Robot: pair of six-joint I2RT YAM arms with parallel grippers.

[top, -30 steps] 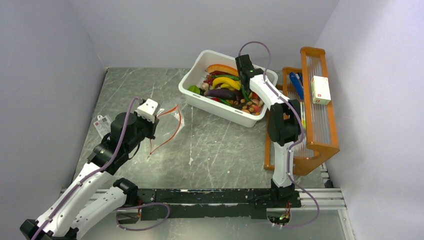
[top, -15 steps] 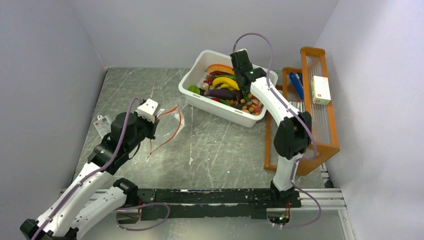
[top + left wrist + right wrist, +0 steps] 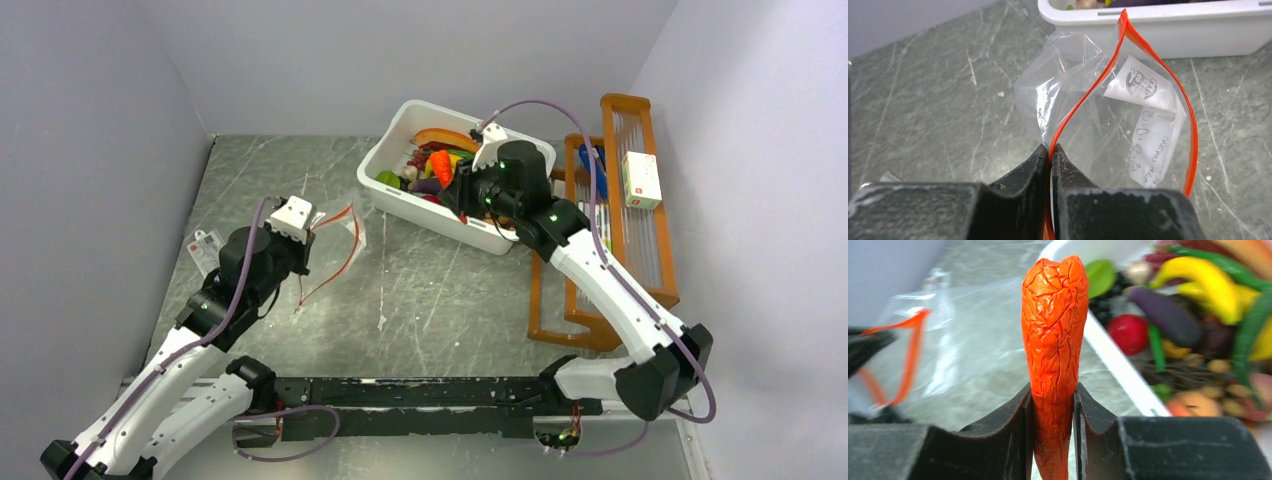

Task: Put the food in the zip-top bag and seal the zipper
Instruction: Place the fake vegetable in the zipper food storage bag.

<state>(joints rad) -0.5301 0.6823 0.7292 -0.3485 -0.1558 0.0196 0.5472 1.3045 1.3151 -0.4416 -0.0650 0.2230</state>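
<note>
My left gripper (image 3: 1050, 150) is shut on the orange-red zipper (image 3: 1087, 95) of the clear zip-top bag (image 3: 1073, 120), holding its mouth open above the table; the bag shows in the top view (image 3: 335, 245) with my left gripper (image 3: 305, 240) beside it. My right gripper (image 3: 1052, 395) is shut on a wrinkled orange carrot-like toy (image 3: 1054, 340), held upright over the near rim of the white tub. In the top view the carrot (image 3: 442, 163) and my right gripper (image 3: 455, 185) are over the tub's middle. More toy food (image 3: 1198, 285) lies in the tub.
The white tub (image 3: 395, 125) stands at the back centre of the grey table. An orange wooden rack (image 3: 650, 290) with marker pens and a small white box (image 3: 640, 180) stands at the right. A small white tag (image 3: 203, 245) lies at the far left.
My right arm has swung its gripper round and lifted the orange carrot out of the tub's pile, now pointing left toward the bag. The left arm and bag have stayed still.
</note>
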